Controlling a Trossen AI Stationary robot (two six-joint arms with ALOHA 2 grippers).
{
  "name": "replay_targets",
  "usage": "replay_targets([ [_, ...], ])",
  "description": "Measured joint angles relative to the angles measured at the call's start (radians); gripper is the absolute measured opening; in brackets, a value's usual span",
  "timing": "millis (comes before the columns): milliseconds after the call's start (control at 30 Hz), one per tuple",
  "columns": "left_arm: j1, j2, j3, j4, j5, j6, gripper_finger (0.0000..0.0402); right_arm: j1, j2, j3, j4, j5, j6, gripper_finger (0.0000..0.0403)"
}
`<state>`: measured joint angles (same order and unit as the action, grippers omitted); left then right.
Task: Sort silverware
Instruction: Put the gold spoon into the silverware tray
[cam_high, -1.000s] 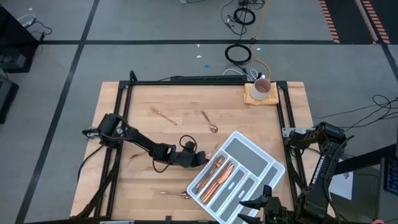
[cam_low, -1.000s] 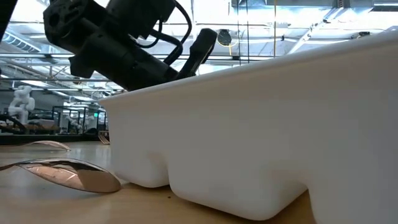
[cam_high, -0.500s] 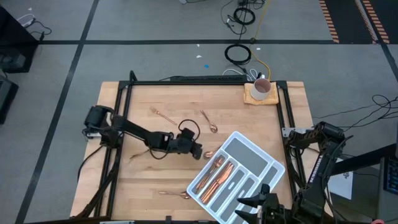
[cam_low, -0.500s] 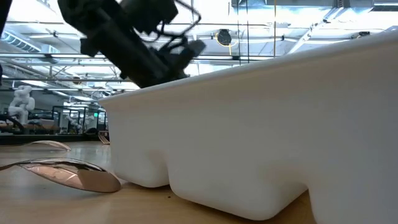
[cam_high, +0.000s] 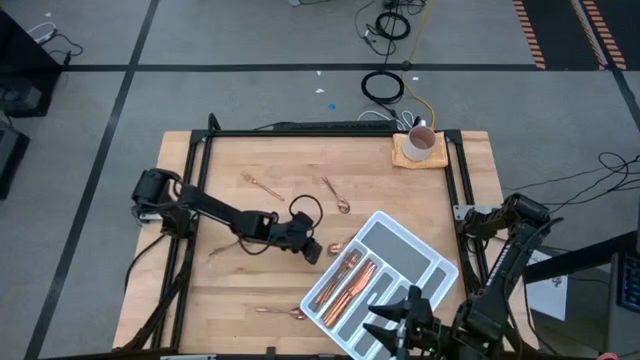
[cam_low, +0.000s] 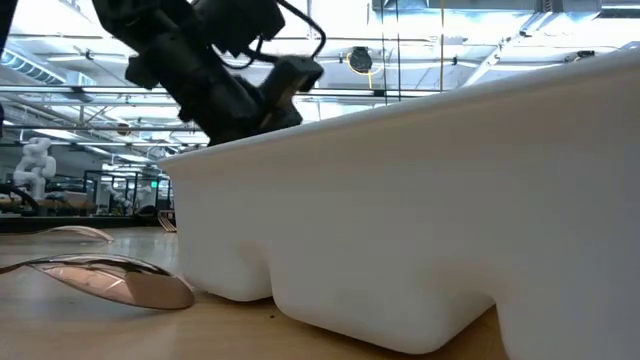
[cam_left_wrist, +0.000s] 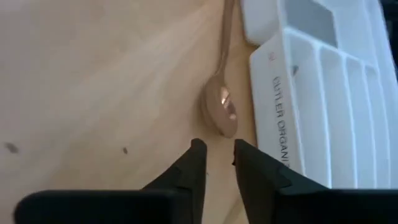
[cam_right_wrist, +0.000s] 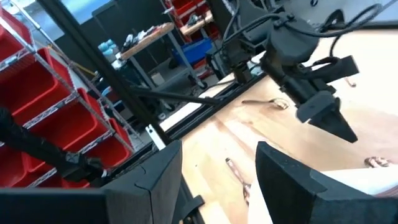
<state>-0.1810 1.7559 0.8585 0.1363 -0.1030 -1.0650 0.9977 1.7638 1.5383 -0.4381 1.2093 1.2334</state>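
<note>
Copper spoon (cam_left_wrist: 221, 112) lies on wooden desk (cam_high: 230, 215), beside white divided tray (cam_left_wrist: 323, 93). My left end effector (cam_left_wrist: 216, 160) nearly closed, empty — I'd widen fingers, straddle bowl, lower gently.

tray (cam_high: 400, 262) blocks right, bare wood (cam_high: 230, 215) left

An overhead camera looks straight down on the whole tabletop (cam_high: 280, 210). A low camera sits on the tabletop, very close against the white tray (cam_low: 430, 200). The left wrist camera looks steeply down, close to a spoon (cam_left_wrist: 221, 109) beside that tray. The right wrist camera faces across the tabletop toward the left arm (cam_right_wrist: 298, 56).
</note>
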Motion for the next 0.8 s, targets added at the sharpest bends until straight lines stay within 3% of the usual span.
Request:
replay_targets([
  [300, 0.0, 0.1, 0.0, 0.206, 0.049, -0.206, 0.0137, -0.002, 0.0, 0.0, 0.0, -0.038, 0.001, 0.0192],
  [800, 0.0, 0.172, 0.003, 0.304, 0.055, -0.291, 0.014, 0.004, 0.0, 0.0, -0.001, -0.038, 0.001, 0.0192],
])
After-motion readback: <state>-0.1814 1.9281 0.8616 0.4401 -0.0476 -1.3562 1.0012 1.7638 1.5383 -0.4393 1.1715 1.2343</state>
